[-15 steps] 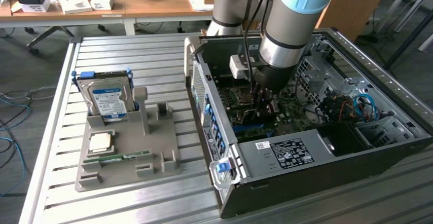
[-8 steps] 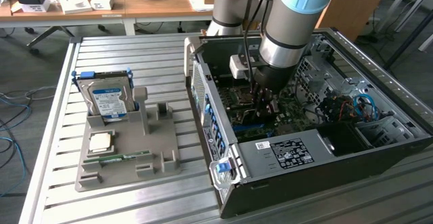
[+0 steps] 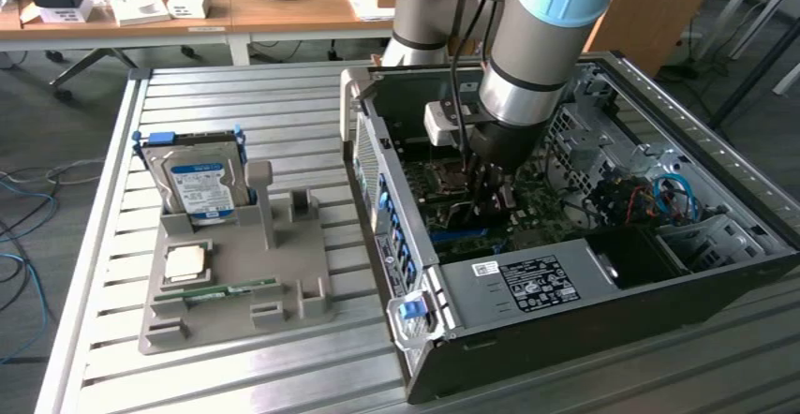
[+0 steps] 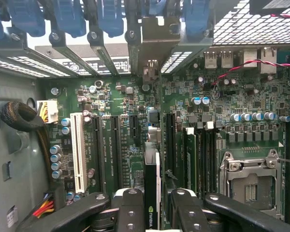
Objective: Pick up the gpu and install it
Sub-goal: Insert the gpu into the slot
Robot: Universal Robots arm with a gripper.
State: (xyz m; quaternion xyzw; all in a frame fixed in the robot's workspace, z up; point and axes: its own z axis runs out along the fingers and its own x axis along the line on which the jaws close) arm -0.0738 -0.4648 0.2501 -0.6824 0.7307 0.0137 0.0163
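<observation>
- Holding the gpu (image 4: 151, 193) edge-on, the pincer (image 4: 152, 212) clamps it between its fingers, long axis in line with the motherboard (image 4: 135, 101) slots below.
- Exterior view: pincer (image 3: 485, 189) deep inside the computer case (image 3: 700, 273), above the board.

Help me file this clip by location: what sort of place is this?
Probably a robotics lab or workshop set up for PC assembly. An open computer case lies on a slatted metal table, a grey fixture holds a hard drive, and cluttered wooden desks stand behind.
</observation>
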